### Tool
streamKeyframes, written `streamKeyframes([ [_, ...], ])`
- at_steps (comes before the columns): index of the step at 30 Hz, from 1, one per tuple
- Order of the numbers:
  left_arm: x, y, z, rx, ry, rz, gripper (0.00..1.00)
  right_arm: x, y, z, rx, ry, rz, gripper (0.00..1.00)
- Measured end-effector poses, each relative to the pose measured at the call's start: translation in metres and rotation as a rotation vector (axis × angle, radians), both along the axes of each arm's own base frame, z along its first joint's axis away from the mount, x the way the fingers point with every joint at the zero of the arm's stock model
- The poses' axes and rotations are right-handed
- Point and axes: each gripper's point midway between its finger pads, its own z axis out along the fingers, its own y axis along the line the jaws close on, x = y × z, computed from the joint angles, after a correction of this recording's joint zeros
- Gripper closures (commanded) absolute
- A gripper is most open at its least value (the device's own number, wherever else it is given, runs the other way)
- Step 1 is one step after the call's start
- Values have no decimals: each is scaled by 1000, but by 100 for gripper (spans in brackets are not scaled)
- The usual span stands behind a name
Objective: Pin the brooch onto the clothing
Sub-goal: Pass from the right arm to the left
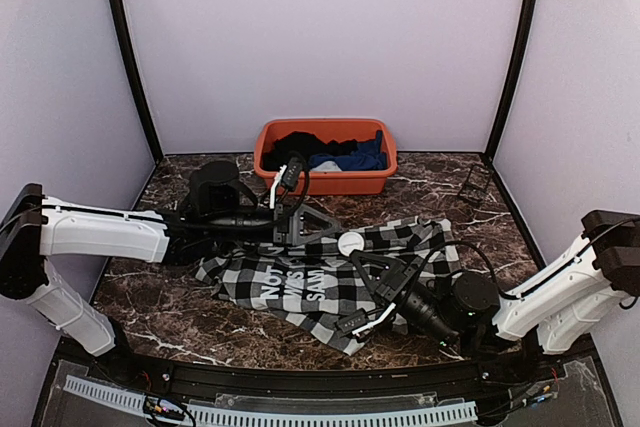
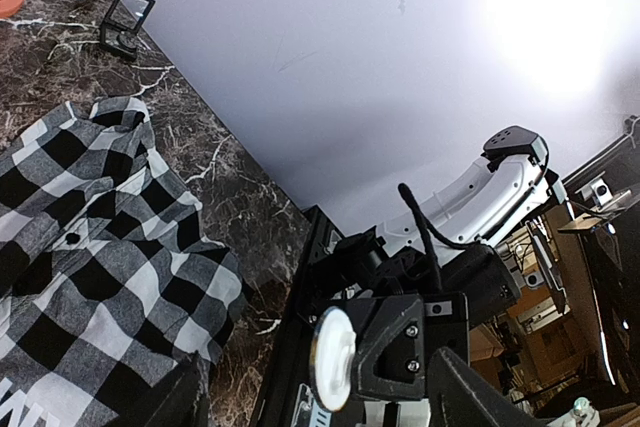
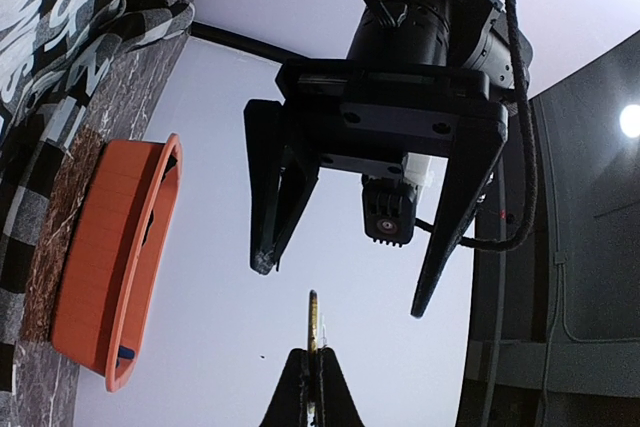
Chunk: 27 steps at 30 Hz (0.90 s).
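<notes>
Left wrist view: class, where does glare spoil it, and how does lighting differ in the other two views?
Left wrist: strong glare bleaches the wall at upper right, the shirt is sharp. Right wrist: backlit, the left pincer a dark silhouette, a lamp flaring at the edge. Top external: even, soft light.

Enclosure and work surface, as found.
Pale lilac walls (image 1: 330, 37) close three sides; black corner posts (image 1: 132, 57) stand at the rear; tabletop (image 1: 150, 297) is dark brown marble pattern with white veining; black rail (image 1: 300, 379) borders the near edge; bright glare (image 2: 560, 27) falls on one wall.
</notes>
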Motion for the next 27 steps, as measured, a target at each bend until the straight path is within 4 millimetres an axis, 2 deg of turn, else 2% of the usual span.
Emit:
streamKeyframes([
  [10,-10,-6,5,-28,11,-44,27,2,-1,2,5,1,-11,100],
  [15,-16,-10,-3,-15,26,-69,32,4,-1,4,11,0,-18,100],
  [20,-24,-16,-11,-2,40,-97,41,5,-1,4,11,0,-19,100],
  [27,-25,-18,-12,-10,48,-109,52,5,-1,4,10,0,-20,100],
])
